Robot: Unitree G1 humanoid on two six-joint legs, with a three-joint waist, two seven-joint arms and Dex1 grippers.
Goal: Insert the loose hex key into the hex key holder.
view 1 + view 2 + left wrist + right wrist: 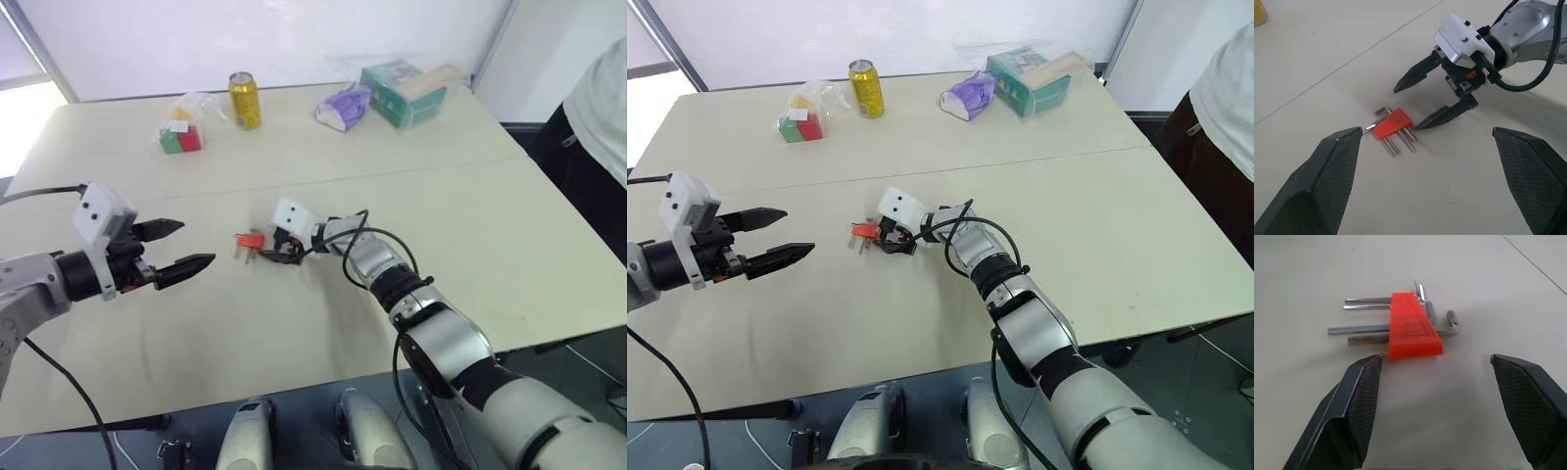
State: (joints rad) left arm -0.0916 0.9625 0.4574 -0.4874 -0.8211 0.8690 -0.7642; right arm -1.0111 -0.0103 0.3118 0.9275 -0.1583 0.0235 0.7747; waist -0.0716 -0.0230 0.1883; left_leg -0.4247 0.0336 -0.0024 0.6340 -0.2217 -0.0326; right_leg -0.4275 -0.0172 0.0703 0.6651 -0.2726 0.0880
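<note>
right gripper [1422,105] spread wide just beside hex key holder [1413,326] on table [490,235], left gripper [181,247] spread, nothing pinched

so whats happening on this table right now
The robot's right claw sits low on the table, open, right beside the orange-red hex key holder, which lies flat with several keys in it. Nothing is gripped yet. The left claw hangs open off to the side, empty. A loose key cannot be told apart.

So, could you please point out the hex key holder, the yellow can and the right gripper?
hex key holder [1413,328], right wrist view, orange-red block face.
yellow can [244,102], left eye view, side wall.
right gripper [1425,100], left wrist view, between fingertips.
</note>
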